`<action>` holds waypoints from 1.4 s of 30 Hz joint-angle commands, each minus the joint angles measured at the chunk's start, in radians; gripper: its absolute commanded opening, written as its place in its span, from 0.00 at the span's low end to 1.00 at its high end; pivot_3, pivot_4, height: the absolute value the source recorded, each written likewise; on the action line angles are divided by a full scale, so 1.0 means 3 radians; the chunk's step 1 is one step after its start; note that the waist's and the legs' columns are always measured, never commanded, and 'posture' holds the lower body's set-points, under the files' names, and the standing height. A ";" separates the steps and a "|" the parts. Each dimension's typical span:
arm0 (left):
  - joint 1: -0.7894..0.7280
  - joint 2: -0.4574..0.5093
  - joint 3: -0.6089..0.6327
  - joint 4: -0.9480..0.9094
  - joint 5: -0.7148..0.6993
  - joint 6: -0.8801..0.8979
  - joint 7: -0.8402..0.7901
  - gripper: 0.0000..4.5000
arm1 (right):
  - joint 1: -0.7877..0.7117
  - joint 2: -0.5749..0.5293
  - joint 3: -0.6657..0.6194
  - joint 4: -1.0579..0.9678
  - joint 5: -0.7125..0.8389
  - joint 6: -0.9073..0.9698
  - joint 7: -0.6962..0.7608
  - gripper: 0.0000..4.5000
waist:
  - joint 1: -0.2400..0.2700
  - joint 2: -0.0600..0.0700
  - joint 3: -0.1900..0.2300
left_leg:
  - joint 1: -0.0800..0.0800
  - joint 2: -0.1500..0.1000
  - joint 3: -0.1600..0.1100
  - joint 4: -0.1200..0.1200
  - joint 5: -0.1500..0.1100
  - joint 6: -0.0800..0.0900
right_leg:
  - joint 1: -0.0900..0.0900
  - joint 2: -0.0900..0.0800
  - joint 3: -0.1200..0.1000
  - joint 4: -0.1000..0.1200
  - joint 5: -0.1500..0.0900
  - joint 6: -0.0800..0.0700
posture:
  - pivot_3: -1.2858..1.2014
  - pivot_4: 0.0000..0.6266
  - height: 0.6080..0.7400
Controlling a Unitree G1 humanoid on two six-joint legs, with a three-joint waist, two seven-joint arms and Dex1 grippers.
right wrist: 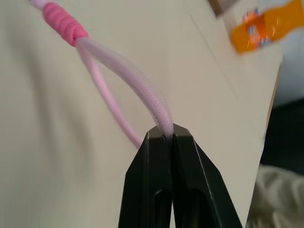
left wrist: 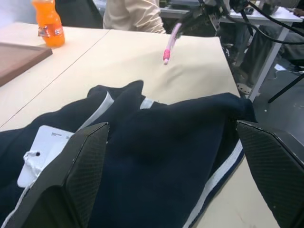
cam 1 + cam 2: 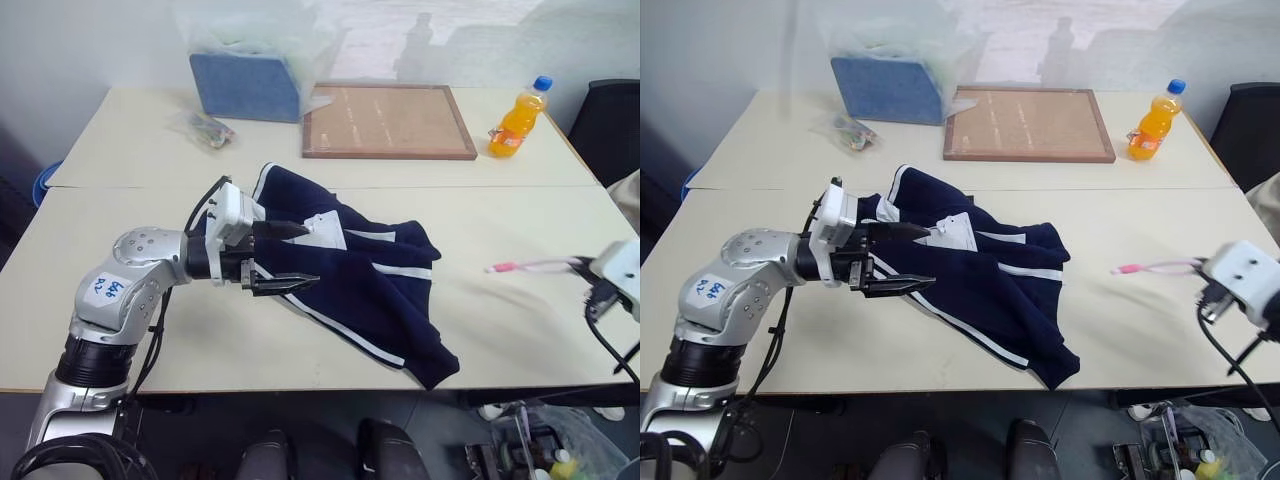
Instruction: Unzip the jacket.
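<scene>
The navy jacket (image 3: 370, 285) with white stripes lies crumpled in the middle of the table, its white paper tag (image 3: 325, 228) facing up near its left side. My left gripper (image 3: 308, 256) is open at the jacket's left edge, one finger above the fabric by the tag and one finger (image 2: 80, 175) lower, with nothing between them. Off to the right, apart from the jacket, my right gripper (image 1: 166, 135) is shut on a thin pink cord loop (image 1: 137, 78). The cord (image 3: 530, 266) sticks out toward the jacket just over the table.
A framed cork board (image 3: 388, 122), an orange drink bottle (image 3: 520, 120), a blue folded cloth in clear plastic (image 3: 250, 85) and a small bag of coloured bits (image 3: 205, 130) sit along the far side. A black chair (image 3: 610, 125) stands far right.
</scene>
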 commanded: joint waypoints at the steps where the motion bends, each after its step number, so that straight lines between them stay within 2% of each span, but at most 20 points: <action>1: -0.0111 -0.0050 -0.0064 0.0040 0.0068 -0.0112 -0.0107 1.00 | 0.0014 -0.0049 -0.0088 0.0121 0.0084 0.0016 -0.0028 0.10 | -0.0027 0.0001 0.0000 | 0.0000 0.0000 0.0000 0.0000 0.0000 0.0000 | 0.0000 0.0000 0.0000 0.0000 0.0000 0.0000 | 0.52 0.24 1.00; 3: -0.0141 -0.0067 -0.0082 0.0072 0.0098 -0.0135 -0.0140 1.00 | 0.0023 -0.0053 -0.0066 0.0143 0.0123 0.0060 0.0006 0.21 | -0.0046 0.0001 0.0000 | 0.0001 0.0001 0.0000 0.0000 0.0001 -0.0001 | 0.0000 0.0001 0.0001 0.0001 0.0000 0.0000 | 0.52 0.24 1.00; 9: -0.0138 -0.0058 -0.0076 0.0056 0.0116 -0.0143 -0.0195 1.00 | 0.0049 -0.0215 -0.0105 0.0158 0.0161 0.0110 0.0155 0.69 | -0.0035 0.0001 0.0000 | -0.0001 0.0001 -0.0003 0.0001 0.0001 -0.0002 | 0.0000 0.0001 0.0001 0.0000 0.0000 0.0001 | 0.52 0.24 1.00; 13: -0.0084 0.0007 -0.0060 0.0035 0.0126 -0.0148 -0.0254 1.00 | 0.0196 -0.0536 -0.0170 0.0121 0.0340 0.0147 0.0741 0.99 | -0.0021 0.0001 0.0000 | -0.0001 0.0000 -0.0003 0.0001 0.0002 -0.0001 | 0.0000 0.0000 0.0000 -0.0001 0.0000 0.0001 | 0.52 0.24 1.00; 17: -0.0050 0.0214 -0.0027 0.0111 0.0221 -0.0264 -0.0429 1.00 | 0.0167 -0.0807 -0.0313 -0.0110 0.0730 0.0409 0.1292 0.99 | -0.0032 0.0000 0.0000 | -0.0001 0.0001 -0.0004 0.0000 0.0002 -0.0001 | 0.0000 0.0001 -0.0001 -0.0003 0.0000 0.0001 | 0.52 0.24 1.00; 19: -0.0092 0.0432 -0.0072 0.0400 0.0500 -0.0612 -0.0602 1.00 | -0.0003 -0.0831 -0.0309 -0.0585 0.1237 0.0961 0.1417 0.99 | -0.0052 0.0001 0.0000 | 0.0001 0.0002 -0.0006 0.0000 0.0002 -0.0002 | 0.0000 0.0002 0.0000 -0.0001 0.0000 0.0001 | 0.52 0.24 1.00; 21: -0.0167 0.0614 -0.0162 0.0774 0.0828 -0.1067 -0.0764 1.00 | -0.0168 -0.0788 -0.0219 -0.1123 0.1727 0.1503 0.1382 0.99 | -0.0061 0.0001 0.0000 | 0.0007 0.0007 -0.0015 -0.0001 0.0002 -0.0003 | -0.0001 0.0005 0.0004 0.0002 0.0000 0.0000 | 0.52 0.24 1.00; 25: -0.0475 0.0701 -0.0296 0.1519 0.1240 -0.1740 -0.0943 1.00 | -0.0532 -0.0493 0.0236 -0.1918 0.2384 0.2260 0.0845 0.99 | -0.0019 -0.0008 0.0000 | 0.0002 0.0007 -0.0023 0.0002 0.0003 -0.0005 | -0.0004 0.0005 0.0000 0.0003 -0.0001 -0.0002 | 0.52 0.24 1.00; 27: -0.0660 0.0671 -0.0334 0.1871 0.1364 -0.1980 -0.1017 1.00 | -0.0671 -0.0278 0.0575 -0.2163 0.2460 0.2441 0.0576 0.99 | 0.0027 -0.0017 -0.0001 | -0.0010 0.0003 -0.0022 0.0006 0.0002 -0.0003 | -0.0004 -0.0001 -0.0011 0.0000 0.0000 -0.0002 | 0.52 0.24 1.00; 31: -0.0926 0.0549 -0.0343 0.2292 0.1443 -0.2167 -0.1104 1.00 | -0.0840 0.0055 0.1225 -0.2165 0.2164 0.2647 0.0109 0.99 | 0.0076 -0.0020 -0.0001 | -0.0025 -0.0006 -0.0016 0.0013 -0.0004 0.0006 | -0.0007 -0.0007 -0.0019 -0.0005 0.0000 -0.0001 | 0.52 0.24 1.00; 34: -0.1022 0.0493 -0.0310 0.2420 0.1448 -0.2191 -0.1151 1.00 | -0.0850 0.0227 0.1401 -0.2156 0.2234 0.2822 -0.0009 0.99 | 0.0064 -0.0022 0.0000 | -0.0027 -0.0008 -0.0015 0.0014 -0.0005 0.0009 | -0.0006 -0.0008 -0.0021 -0.0008 0.0002 0.0002 | 0.52 0.24 1.00; 39: -0.1095 0.0453 -0.0218 0.2429 0.1358 -0.2041 -0.1190 1.00 | -0.0768 0.0352 0.1451 -0.2238 0.2417 0.2972 0.0020 0.99 | 0.0040 -0.0022 0.0000 | -0.0026 -0.0004 -0.0015 0.0014 -0.0004 0.0008 | -0.0006 -0.0004 -0.0023 -0.0005 0.0002 0.0002 | 0.52 0.24 1.00; 42: -0.1104 0.0475 -0.0200 0.2434 0.1377 -0.2049 -0.1189 1.00 | -0.0552 0.0247 0.1395 -0.2343 0.2465 0.2907 0.0198 0.80 | 0.0041 -0.0022 0.0000 | -0.0024 -0.0003 -0.0015 0.0014 -0.0004 0.0007 | -0.0006 -0.0004 -0.0021 -0.0003 0.0002 0.0002 | 0.52 0.24 1.00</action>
